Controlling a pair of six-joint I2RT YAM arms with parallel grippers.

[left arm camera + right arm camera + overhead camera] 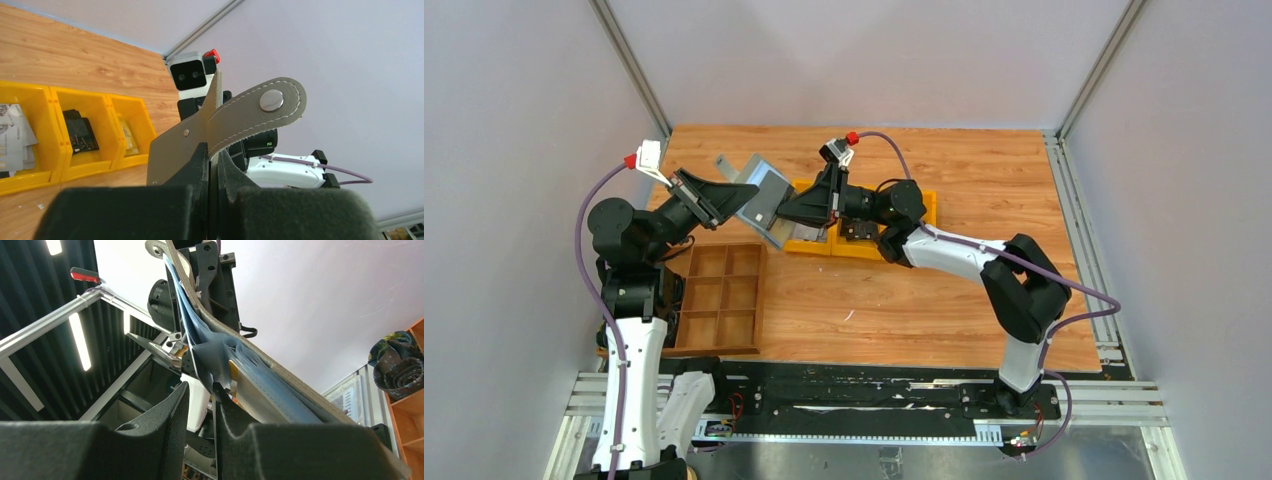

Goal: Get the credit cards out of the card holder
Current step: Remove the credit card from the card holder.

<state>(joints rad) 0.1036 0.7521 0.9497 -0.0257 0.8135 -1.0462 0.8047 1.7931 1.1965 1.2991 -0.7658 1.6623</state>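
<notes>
Card holder (762, 203): aloft, clamped in left claw (214, 157). Right claw (201, 388): parted, tips under holder's pockets. Credit cards (233, 371): tan edge just beside those tips. Best: pinch card edge only, avoiding blue lining (210, 360).

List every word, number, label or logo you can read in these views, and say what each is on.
No readable text.
On the light grey cards in the leftmost yellow bin: dark markings, too blurred.
On the black item in the next bin: pale marks, too small.
On the card holder: nothing, a blank snap.
</notes>
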